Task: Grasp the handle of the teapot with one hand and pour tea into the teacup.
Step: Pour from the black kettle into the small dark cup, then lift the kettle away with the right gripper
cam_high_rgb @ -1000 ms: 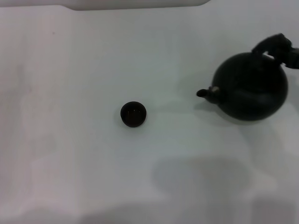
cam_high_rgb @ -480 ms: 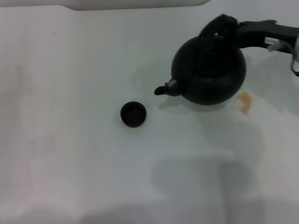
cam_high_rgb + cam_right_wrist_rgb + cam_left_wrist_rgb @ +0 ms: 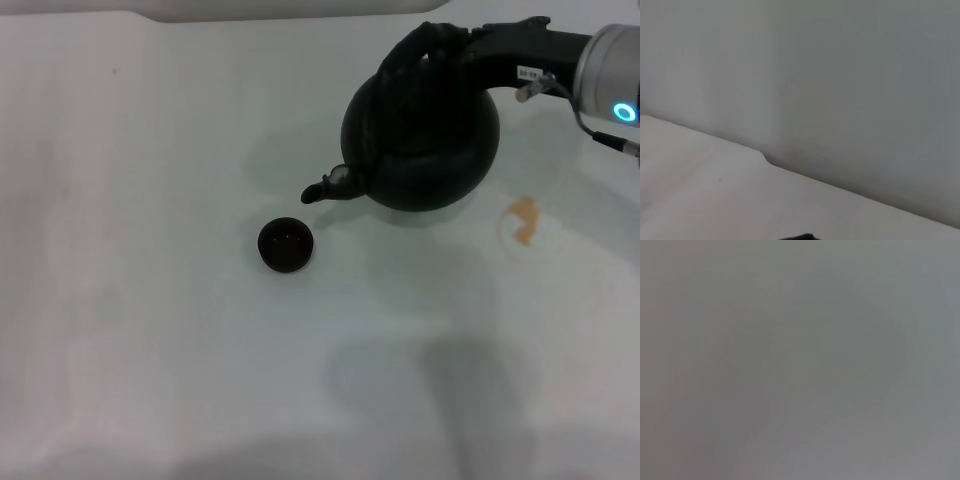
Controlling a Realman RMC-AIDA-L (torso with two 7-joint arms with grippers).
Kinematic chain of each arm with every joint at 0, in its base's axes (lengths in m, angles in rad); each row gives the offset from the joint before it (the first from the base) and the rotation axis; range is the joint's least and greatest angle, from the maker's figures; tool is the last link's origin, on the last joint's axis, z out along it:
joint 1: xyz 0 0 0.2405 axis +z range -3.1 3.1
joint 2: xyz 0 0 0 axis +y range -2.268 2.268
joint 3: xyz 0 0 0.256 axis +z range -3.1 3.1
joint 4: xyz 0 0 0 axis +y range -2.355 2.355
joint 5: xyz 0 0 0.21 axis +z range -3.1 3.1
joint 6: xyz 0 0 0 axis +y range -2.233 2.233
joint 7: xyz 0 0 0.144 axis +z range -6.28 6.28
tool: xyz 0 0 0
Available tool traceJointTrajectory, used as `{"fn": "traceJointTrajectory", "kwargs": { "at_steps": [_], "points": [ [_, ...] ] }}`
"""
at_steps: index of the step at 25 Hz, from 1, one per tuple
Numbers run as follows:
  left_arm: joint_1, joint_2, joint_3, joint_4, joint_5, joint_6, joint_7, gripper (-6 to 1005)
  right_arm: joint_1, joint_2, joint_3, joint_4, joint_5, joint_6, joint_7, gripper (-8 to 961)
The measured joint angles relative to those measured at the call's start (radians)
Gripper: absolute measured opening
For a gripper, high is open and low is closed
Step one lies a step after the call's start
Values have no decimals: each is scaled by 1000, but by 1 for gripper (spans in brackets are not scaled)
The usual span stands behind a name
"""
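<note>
One teapot (image 3: pixel 425 150): round, matte black, lifted, spout just beside teacup (image 3: pixel 285 244).
Handle (image 3: pixel 405 65): thick wrapped arch.
Right gripper (image 3: pixel 470 45): fingers clamped on handle.
Teacup: tiny dark bowl on white tabletop (image 3: pixel 150 330).

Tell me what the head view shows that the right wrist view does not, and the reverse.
Only the head view shows the teapot, its handle held by the right gripper, the teacup and an orange stain. Only the right wrist view shows more than a strip of the grey wall behind the table edge. Both share the white table. The left gripper appears in neither.
</note>
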Motion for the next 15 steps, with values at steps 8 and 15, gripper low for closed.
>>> {"fn": "traceJointTrajectory", "kwargs": {
  "at_steps": [8,15],
  "points": [
    [-1,0,0,0,-2,0,0,890,27,1,-76,-7,-134,-36,97,213],
    [-1,0,-1,0,-2,0,0,891,29,1,-138,-17,-217,-78,135,210]
  ]
}}
